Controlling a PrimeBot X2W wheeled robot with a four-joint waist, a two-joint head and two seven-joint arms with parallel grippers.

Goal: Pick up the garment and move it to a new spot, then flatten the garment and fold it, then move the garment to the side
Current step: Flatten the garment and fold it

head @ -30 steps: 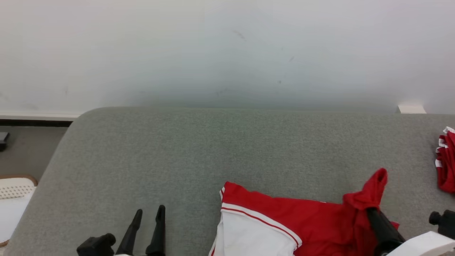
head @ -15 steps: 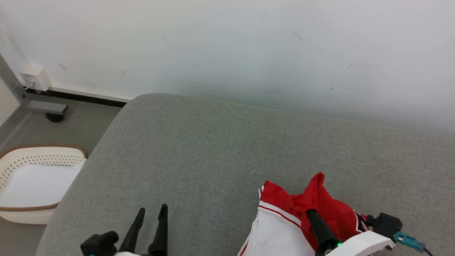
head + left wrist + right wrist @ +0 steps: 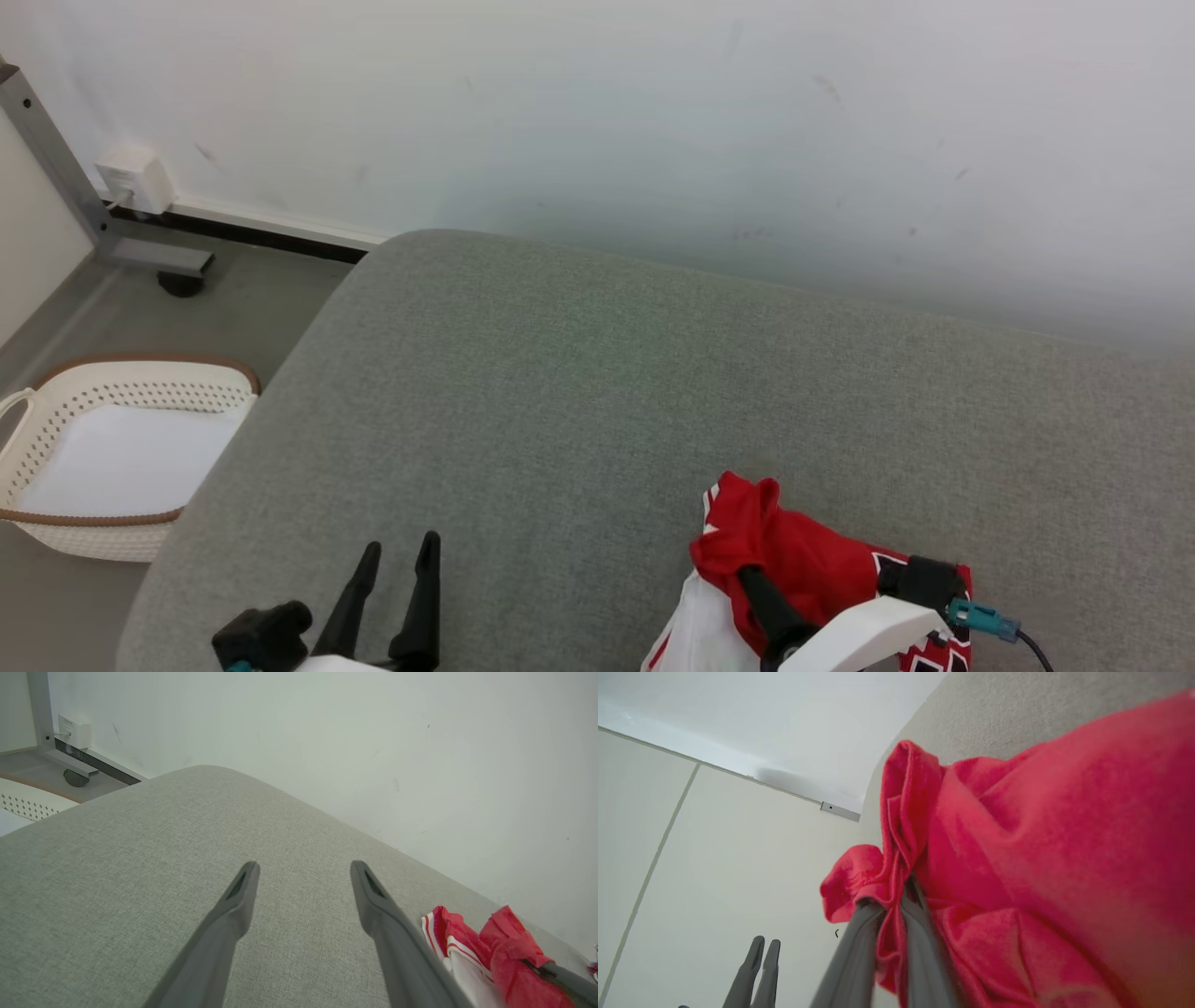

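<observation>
The garment [image 3: 812, 565], red with white panels and trim, lies partly folded over at the near right of the grey padded surface [image 3: 560, 392]. My right gripper [image 3: 747, 571] is shut on a red fold of the garment, and its white part lies below the grip. In the right wrist view the red garment [image 3: 1041, 835] is pinched between the right gripper [image 3: 892, 896] fingers. My left gripper [image 3: 400, 551] stands open over bare padding at the near left, apart from the garment. The left wrist view shows the left gripper [image 3: 303, 868] open, with the garment [image 3: 467, 947] at its lower right.
A white perforated basket [image 3: 131, 373] with a brown rim sits on the floor left of the padded surface. A metal post [image 3: 56, 159] and a wall box [image 3: 135, 177] stand at the far left. A white wall runs behind the surface.
The head view has swung left, bringing the basket and post into sight. The garment is more bunched in the shut right gripper, with less white showing. The left gripper stays open.
</observation>
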